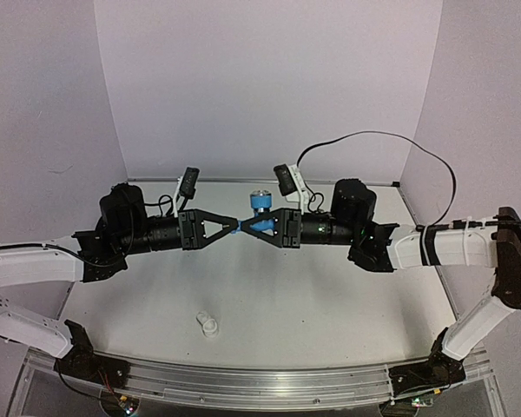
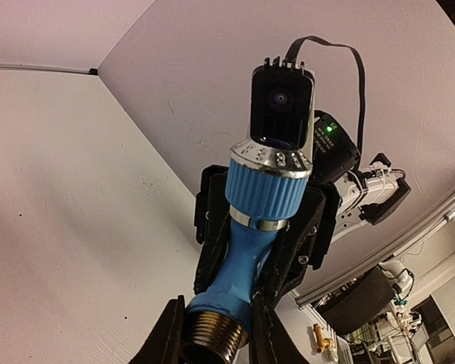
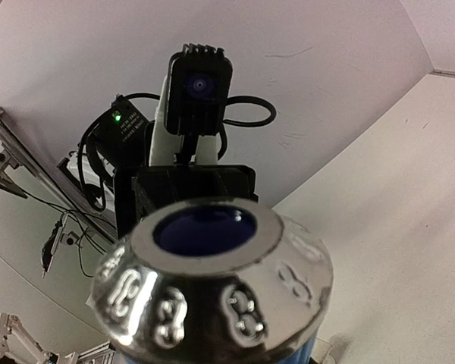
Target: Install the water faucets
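Note:
The water faucet [image 1: 258, 208] is a light-blue tap with a ribbed blue knob capped in silver, held in the air above the white table [image 1: 330, 304]. My left gripper [image 1: 235, 228] is shut on its brass threaded end [image 2: 212, 334]. From the opposite side my right gripper [image 1: 254, 228] is shut on the blue body just below the knob, its black fingers [image 2: 297, 250] pressed on both sides. In the right wrist view the silver knob top [image 3: 212, 288] fills the frame and hides that gripper's own fingers.
A small white cylindrical fitting [image 1: 208, 324] lies on the table near the front edge, left of centre. Purple walls close in the back and both sides. A black cable [image 1: 391, 139] loops above the right arm.

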`<state>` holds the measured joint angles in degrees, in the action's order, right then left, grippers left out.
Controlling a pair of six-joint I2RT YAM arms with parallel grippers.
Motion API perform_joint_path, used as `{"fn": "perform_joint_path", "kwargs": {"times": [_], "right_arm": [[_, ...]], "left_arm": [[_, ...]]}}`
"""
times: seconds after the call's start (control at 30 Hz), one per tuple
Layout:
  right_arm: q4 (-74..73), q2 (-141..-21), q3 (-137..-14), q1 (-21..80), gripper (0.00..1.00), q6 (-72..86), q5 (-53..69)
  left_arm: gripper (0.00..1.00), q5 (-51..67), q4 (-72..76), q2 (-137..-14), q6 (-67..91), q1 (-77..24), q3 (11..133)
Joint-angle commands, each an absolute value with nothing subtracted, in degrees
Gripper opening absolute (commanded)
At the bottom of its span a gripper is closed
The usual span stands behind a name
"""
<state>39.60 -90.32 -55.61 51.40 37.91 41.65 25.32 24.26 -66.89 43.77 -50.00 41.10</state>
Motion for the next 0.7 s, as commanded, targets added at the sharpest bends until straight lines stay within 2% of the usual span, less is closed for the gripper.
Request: {"fn": "perform_joint_path", "kwargs": {"times": [0.0,0.2,0.27,0.33,0.37,0.5,0.53,0.57,0.63,0.67], "right_arm": [[44.5,-90.8,-57.5,51.2,0.28,39.7,42.0],[46.8,-92.2,-57.9,51.2,0.28,41.5,43.2],[47.5,-93.0,-58.2,51.2,0.22,42.0,43.9],[47.8,-93.5,-58.4,51.2,0.04,42.3,44.6],[48.1,-93.6,-58.2,51.2,0.0,42.3,44.4],[48.6,-92.7,-56.3,51.1,0.0,41.7,41.3],[48.5,-92.4,-55.9,51.1,0.0,41.2,40.4],[48.2,-91.8,-55.2,51.1,0.0,40.6,39.0],[46.0,-91.0,-54.5,51.2,0.0,38.2,36.3],[43.5,-90.5,-54.4,51.2,0.0,36.8,34.8]], "left_arm": [[0.0,26.0,27.8,-66.9,43.6,-50.2,41.8],[0.0,26.4,27.8,-67.2,43.9,-50.2,41.8],[0.0,26.6,27.9,-67.3,43.9,-50.2,42.0],[0.0,26.8,27.8,-67.4,43.9,-50.2,42.0],[0.0,26.8,27.8,-67.5,43.9,-50.2,42.1],[0.0,26.6,27.5,-67.2,43.8,-50.2,42.1],[0.04,26.4,27.1,-67.2,43.8,-50.2,42.0],[0.14,26.2,26.5,-67.0,43.8,-50.2,42.1],[0.46,24.7,23.7,-66.1,43.6,-50.0,42.1],[0.58,23.9,22.4,-65.4,43.5,-49.8,42.1]]}}
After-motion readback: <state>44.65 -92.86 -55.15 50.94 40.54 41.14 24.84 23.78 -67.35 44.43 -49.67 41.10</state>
